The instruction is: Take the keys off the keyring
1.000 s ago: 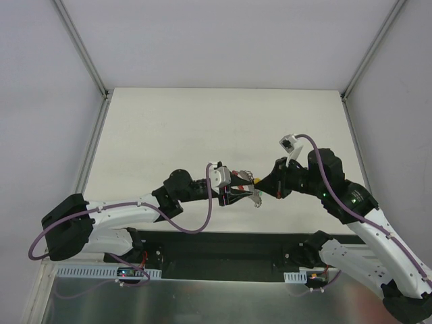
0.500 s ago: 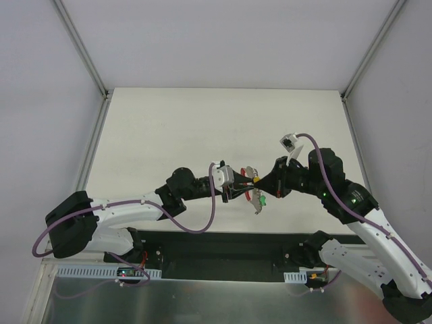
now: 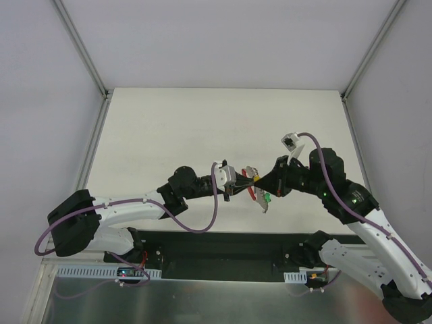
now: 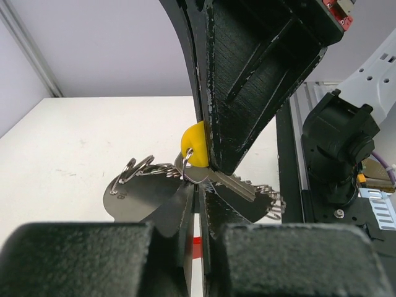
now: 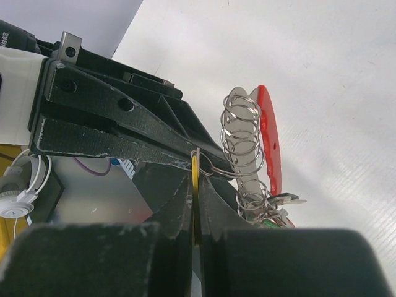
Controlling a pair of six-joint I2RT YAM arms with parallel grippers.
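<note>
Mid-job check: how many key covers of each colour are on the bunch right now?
Red key cover: 1
Green key cover: 1
Yellow key cover: 1, pinched in the right pincer
Total: 3, all on the bunch that the left pincer clamps.

Top cam sits high behind arm bases [image 3: 138,241], looking down on whole table [image 3: 169,121]. L & R wrist cams v. close, facing each other; all 3 share the keys [image 5: 270,139].
</note>
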